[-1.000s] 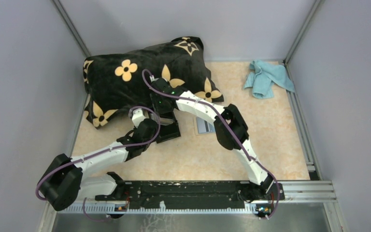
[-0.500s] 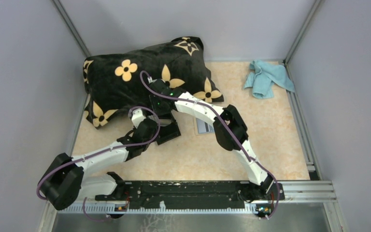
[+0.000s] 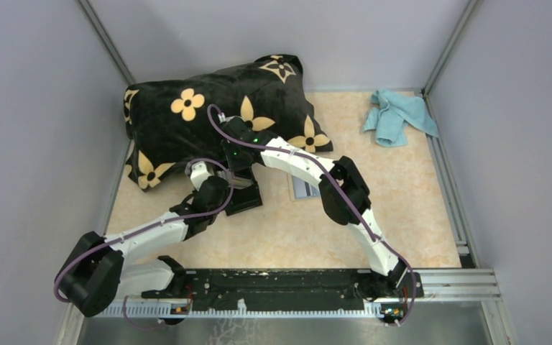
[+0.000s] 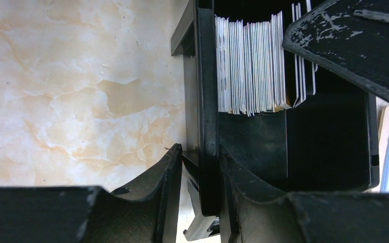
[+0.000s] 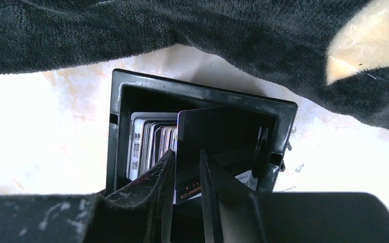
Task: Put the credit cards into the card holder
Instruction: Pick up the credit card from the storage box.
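A black, boxy card holder (image 3: 248, 201) sits on a marbled beige desk (image 3: 295, 237), just beside the edge of a plush black pillow (image 3: 208, 108) with yellow flowers. Thin pale cards on edge (image 4: 250, 66) fill one end of it. A dark card (image 5: 218, 136) stands tilted inside. The right fingers (image 5: 157, 192) sit narrowly either side of that card; whether they clamp it cannot be told. The left fingers (image 4: 167, 192) pinch the holder's side wall. A grey card (image 3: 304, 188) lies flat just right of the holder. Bare desk stretches right towards a crumpled blue cloth (image 3: 399, 115).
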Robot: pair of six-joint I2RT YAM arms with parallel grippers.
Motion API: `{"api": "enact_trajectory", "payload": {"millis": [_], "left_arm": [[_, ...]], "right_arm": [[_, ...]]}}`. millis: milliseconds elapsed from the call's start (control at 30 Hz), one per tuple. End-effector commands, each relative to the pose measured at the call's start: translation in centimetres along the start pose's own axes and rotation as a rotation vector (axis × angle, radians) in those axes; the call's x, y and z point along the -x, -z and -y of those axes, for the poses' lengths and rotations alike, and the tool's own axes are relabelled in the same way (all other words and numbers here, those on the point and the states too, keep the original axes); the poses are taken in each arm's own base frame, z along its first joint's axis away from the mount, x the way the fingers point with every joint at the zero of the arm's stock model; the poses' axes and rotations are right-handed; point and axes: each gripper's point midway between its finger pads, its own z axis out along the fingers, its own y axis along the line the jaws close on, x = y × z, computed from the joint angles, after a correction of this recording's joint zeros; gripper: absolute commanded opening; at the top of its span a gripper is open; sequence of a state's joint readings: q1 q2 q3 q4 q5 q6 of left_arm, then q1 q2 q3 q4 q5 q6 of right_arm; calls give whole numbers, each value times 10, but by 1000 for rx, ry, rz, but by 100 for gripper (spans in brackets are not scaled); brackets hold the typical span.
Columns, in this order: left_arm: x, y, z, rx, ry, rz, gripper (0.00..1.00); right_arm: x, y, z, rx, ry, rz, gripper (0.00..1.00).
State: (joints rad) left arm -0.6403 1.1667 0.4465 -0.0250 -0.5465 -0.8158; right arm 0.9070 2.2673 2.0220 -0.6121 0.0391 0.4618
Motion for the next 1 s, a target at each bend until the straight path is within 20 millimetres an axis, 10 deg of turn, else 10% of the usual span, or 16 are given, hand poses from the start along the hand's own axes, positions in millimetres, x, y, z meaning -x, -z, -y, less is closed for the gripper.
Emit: {"api": "enact_trajectory", "payload": {"millis": [0, 967], "left_arm": [[7, 1, 1, -22, -15, 27, 35], [6, -4, 11, -68, -25, 12, 30]], "right_arm": [[28, 32, -25, 81, 24, 90, 23], [25, 27, -32, 119, 0, 70, 28]]}}
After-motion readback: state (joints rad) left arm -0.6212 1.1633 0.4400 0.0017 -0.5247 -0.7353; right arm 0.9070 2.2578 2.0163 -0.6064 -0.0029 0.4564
